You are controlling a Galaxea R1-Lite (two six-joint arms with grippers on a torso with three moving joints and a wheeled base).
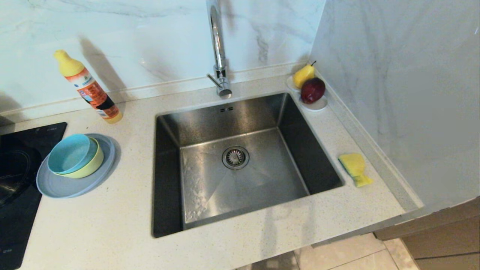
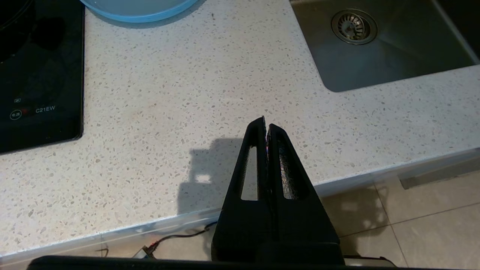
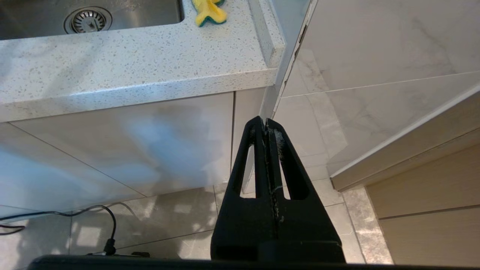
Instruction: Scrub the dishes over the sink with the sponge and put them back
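Dishes, three, stacked on the bench (image 1: pixel 112 225) left of the sink (image 1: pixel 210 187): teal bowl (image 1: pixel 69 153) nested in the yellow-green bowl (image 1: pixel 92 167), both on the grey-blue plate (image 1: pixel 67 187); the plate's edge sits just beside the black hob (image 1: pixel 15 180).

Left gripper (image 2: pixel 266 125): near the bench's front edge, left of the sink, fingers pressed together, holding nothing.

Right gripper (image 3: pixel 265 120): off the bench's front right corner, above the floor, fingers together, holding nothing.

Sink: steel basin set in the bench, round drain (image 1: pixel 235 157) in the middle, nothing in it.

Sponge (image 1: pixel 355 168): yellow face up, on the bench right of the sink, near the side wall.

Soap bottle (image 1: pixel 88 88): yellow cap, orange label, standing tilted beyond the dishes, near the back wall.

Tap (image 1: pixel 219 56): chrome, upright behind the sink.

White dish (image 1: pixel 318 105): far right corner, bearing a yellow pear (image 1: pixel 303 75) and a dark red fruit (image 1: pixel 313 90), touching each other.
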